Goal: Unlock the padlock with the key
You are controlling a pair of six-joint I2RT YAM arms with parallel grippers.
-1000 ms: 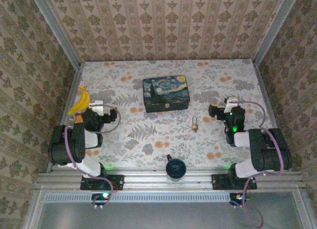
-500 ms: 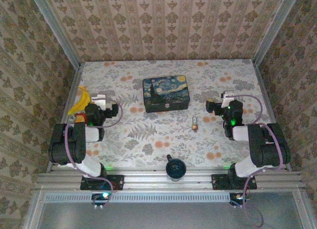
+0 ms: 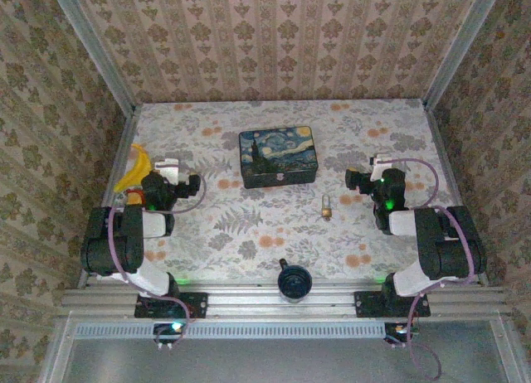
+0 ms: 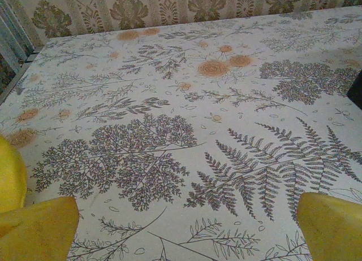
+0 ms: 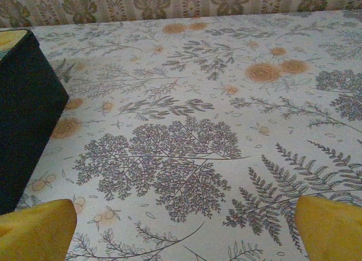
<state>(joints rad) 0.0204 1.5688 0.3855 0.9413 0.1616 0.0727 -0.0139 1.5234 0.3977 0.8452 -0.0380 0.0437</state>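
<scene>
Item 1, padlock (image 3: 327, 206): small and brass-coloured with a thin silver shackle. It is lying on the floral tabletop (image 3: 249, 225), just in front of the box's near right corner. It is sitting apart from both arms, closer to the right one, and nothing is touching it.

Item 2, box (image 3: 278, 157): dark blue with a painted swirling sky. It is sitting closed at the middle of the tabletop, towards the far wall. In the right wrist view its dark side is showing at the left edge.

Item 3, left fingers (image 4: 39, 230): yellow and standing wide apart. They are holding nothing and hovering over bare fern-patterned cloth at the left side of the tabletop.

Item 4, right fingers (image 5: 37, 230): yellow and likewise spread fully. They are gripping nothing and hanging over bare cloth to the right of the box.

Item 5, black round object (image 3: 292, 282): it is resting at the near edge of the tabletop, between the two arm bases. What it is cannot be told.

Item 6, walls (image 3: 274, 43): patterned wallpaper is enclosing the tabletop on three sides.
</scene>
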